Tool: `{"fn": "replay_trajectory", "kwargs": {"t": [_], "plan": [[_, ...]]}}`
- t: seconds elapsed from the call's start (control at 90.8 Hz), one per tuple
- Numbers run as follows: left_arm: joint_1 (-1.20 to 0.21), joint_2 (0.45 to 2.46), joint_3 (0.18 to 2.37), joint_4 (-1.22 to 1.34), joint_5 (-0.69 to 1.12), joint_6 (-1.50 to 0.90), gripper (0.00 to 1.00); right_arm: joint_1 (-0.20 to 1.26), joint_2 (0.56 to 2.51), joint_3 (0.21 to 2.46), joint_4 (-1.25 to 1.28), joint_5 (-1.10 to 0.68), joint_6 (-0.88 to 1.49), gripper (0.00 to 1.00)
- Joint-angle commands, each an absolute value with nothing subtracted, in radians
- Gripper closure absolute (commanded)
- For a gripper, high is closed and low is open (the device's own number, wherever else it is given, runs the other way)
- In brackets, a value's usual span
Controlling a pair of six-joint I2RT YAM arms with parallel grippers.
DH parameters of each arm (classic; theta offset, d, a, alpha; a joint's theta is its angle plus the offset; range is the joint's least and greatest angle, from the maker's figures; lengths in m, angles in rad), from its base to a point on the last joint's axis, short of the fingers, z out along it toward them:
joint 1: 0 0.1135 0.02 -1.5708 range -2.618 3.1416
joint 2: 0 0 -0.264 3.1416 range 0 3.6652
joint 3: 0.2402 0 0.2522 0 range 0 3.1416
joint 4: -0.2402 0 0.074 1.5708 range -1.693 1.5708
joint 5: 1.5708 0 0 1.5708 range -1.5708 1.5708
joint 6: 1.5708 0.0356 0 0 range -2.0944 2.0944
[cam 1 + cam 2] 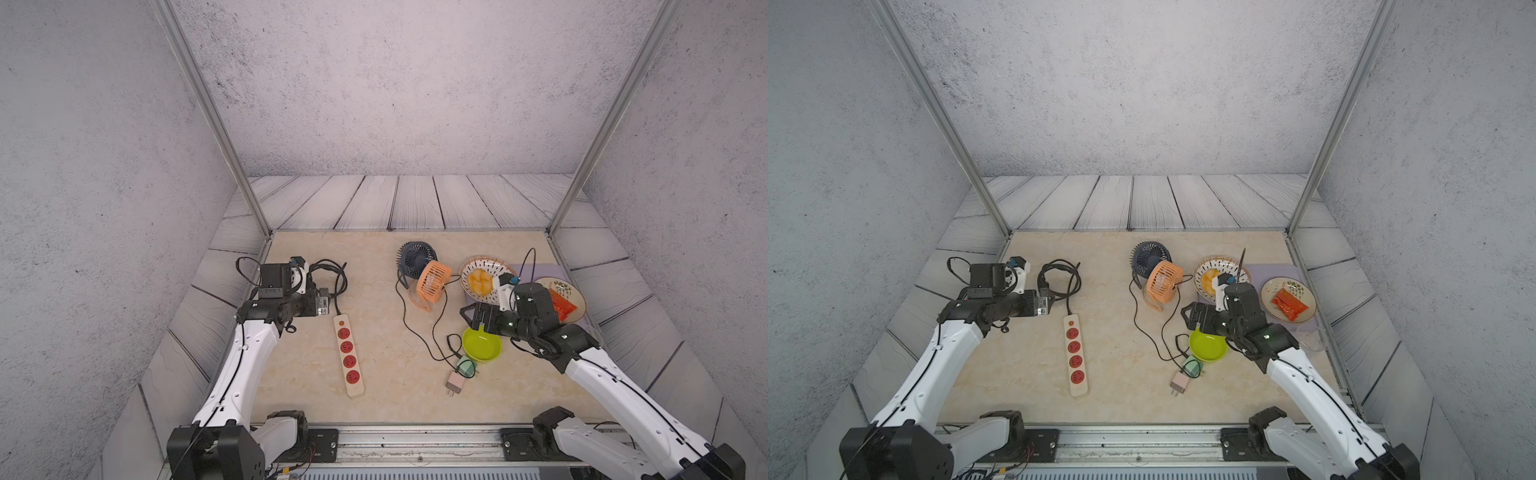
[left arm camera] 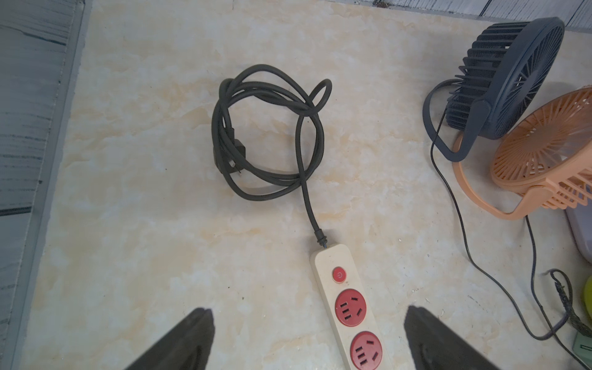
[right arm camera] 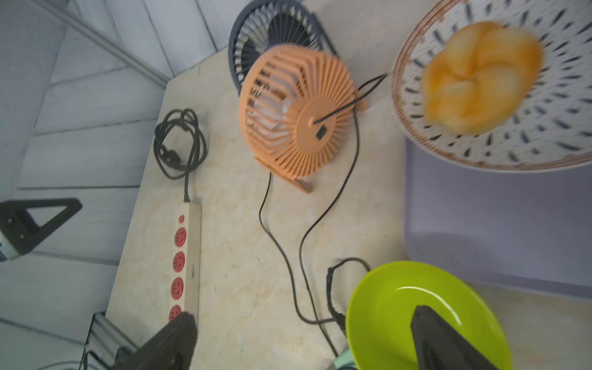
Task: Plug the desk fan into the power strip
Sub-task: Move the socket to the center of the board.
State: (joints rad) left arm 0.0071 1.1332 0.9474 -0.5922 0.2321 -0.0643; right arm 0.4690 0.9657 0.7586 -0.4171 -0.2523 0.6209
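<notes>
Two fans are counted, a blue fan (image 1: 415,257) and an orange fan (image 1: 433,284), along with two plugs, a pink plug (image 1: 455,382) and a green plug (image 1: 466,368). One strip (image 1: 349,357) is seen, and four sockets (image 1: 346,347) are counted on it. Two plates, a patterned plate (image 1: 478,261) and a cream plate (image 1: 1271,291), one bowl (image 1: 482,345), one tray (image 1: 538,272), one bun (image 1: 480,280) and one packet (image 1: 561,305) are also counted.

I log the bystanders from the top views: lime-green bowl (image 1: 484,350), empty. At its 12 o'clock — patterned plate (image 1: 471,266) holding a yellow-orange bun (image 1: 480,280). At its 2 o'clock — pale plate (image 1: 1273,291) with a red packet (image 1: 1289,307). A lavender tray (image 1: 540,272) lies under both plates.
</notes>
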Motion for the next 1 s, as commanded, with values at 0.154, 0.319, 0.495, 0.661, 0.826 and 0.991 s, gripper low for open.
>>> {"fn": "replay_trajectory", "kwargs": {"t": [0.154,0.319,0.495,0.661,0.826,0.991], "plan": [[0.027,1.124,0.924,-0.573,0.254,-0.054,0.00,0.671,1.182,0.772,-0.302,-0.196,0.687,0.01],[0.028,1.115,0.917,-0.564,0.269,-0.058,0.00,0.716,1.306,0.781,-0.257,-0.200,0.712,0.01],[0.028,1.117,0.920,-0.567,0.255,-0.055,0.00,0.717,1.347,0.783,-0.306,-0.146,0.711,0.01],[0.028,1.117,0.908,-0.564,0.267,-0.052,0.00,0.713,1.331,0.784,-0.402,-0.043,0.719,0.01],[0.015,1.122,0.885,-0.575,0.284,-0.062,0.00,0.712,1.290,0.749,-0.416,-0.026,0.724,0.01],[-0.058,1.148,0.853,-0.641,0.244,-0.030,0.00,0.712,1.282,0.772,-0.421,-0.058,0.705,0.01]]}}
